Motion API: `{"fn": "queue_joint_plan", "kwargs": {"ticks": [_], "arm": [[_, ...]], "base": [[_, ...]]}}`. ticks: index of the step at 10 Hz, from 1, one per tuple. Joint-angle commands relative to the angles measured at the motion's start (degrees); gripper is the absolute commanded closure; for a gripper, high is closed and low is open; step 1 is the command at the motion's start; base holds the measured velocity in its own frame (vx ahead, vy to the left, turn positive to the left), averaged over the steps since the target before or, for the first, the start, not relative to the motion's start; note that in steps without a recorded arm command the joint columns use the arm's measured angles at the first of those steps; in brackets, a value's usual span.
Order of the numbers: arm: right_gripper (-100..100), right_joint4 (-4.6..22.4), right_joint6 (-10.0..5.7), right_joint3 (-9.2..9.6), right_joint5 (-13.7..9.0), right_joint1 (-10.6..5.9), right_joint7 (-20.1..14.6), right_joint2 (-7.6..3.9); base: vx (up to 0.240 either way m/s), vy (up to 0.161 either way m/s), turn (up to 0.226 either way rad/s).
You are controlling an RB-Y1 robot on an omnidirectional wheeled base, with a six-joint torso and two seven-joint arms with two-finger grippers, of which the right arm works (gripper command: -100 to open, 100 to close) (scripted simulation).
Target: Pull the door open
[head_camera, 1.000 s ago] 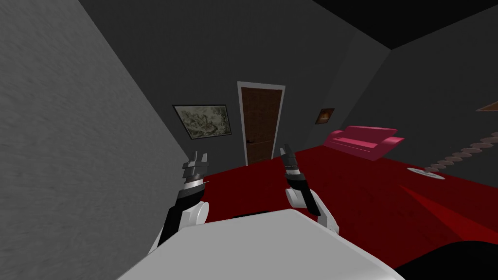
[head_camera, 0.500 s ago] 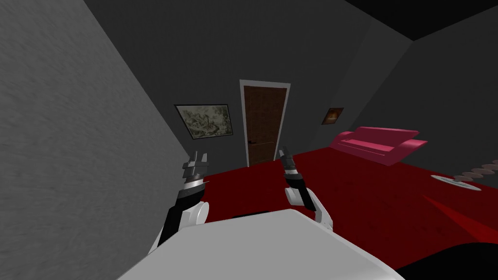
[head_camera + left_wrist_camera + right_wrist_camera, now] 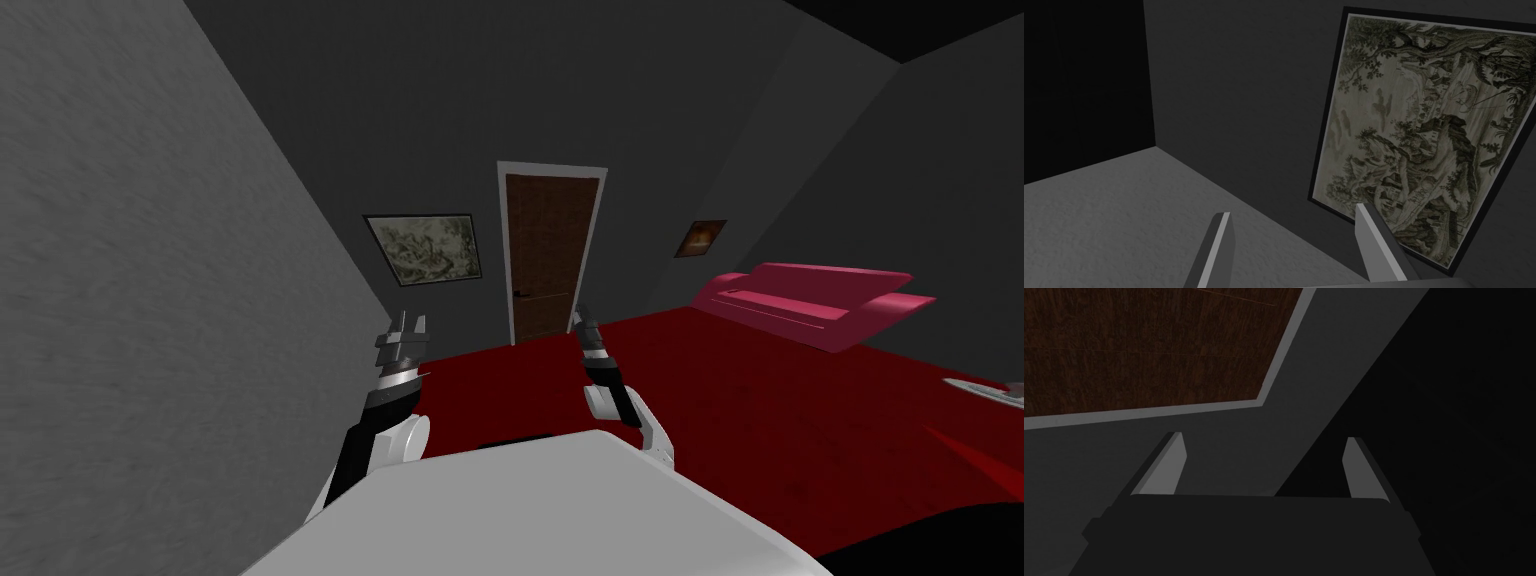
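A dark brown door [image 3: 547, 255] in a pale grey frame stands shut in the far wall, across the red floor. A small dark handle [image 3: 521, 293] sits on its left side. In the right wrist view a corner of the door [image 3: 1149, 343] and its frame shows well beyond the fingers. My right gripper [image 3: 578, 316] [image 3: 1264, 445] is raised before my chest, open and holding nothing, far short of the door. My left gripper [image 3: 409, 322] [image 3: 1294, 225] is raised to the left, open and empty, pointing at the wall.
A grey wall [image 3: 150, 300] runs close along my left side. A framed picture [image 3: 424, 249] hangs left of the door and a small one [image 3: 700, 238] to its right. A pink sofa [image 3: 815, 303] stands at the right. Red floor [image 3: 760, 400] lies open ahead.
My view has swung left: the sofa and the small picture slid toward the right, the door drifted slightly right. My left arm keeps its pose; my right arm has shifted slightly inward.
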Motion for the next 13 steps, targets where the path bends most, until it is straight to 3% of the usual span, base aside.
{"fn": "queue_joint_plan", "kwargs": {"ticks": [1,3,4,13], "arm": [[-100,2.9,-0.84,-0.56,-0.1,-1.09,-0.2,-0.21],[-100,6.2,-1.52,-1.18,-0.2,-2.38,-0.4,-0.4],[-100,6.5,-1.52,-1.18,-0.2,-2.38,-0.4,-0.4],[-100,22.8,-4.77,-4.17,-0.6,-8.54,-1.3,-1.04]], "base": [[0.087,-0.006,0.084],[0.107,-0.009,0.082],[0.068,-0.014,0.032],[0.092,-0.013,0.089]]}}
